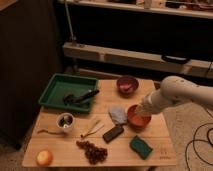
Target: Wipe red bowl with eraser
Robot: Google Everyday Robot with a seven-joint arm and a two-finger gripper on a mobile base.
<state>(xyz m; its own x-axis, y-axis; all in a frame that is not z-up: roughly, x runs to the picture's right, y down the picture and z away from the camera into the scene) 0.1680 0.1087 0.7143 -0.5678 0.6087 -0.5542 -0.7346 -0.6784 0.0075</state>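
We see the gripper (142, 111) at the end of the white arm (176, 91), reaching in from the right and hanging over the far rim of the red bowl (136, 121); how wide it stands, and whether it has hold of anything, we cannot tell. The bowl sits upright on the wooden table (60, 145), a grey cloth (118, 114) just beside it (the darker maroon bowl (127, 84) stands farther back). The eraser (113, 133) lies flat on the table just in front of the cloth, near the bowl, with a green sponge (141, 147) close by.
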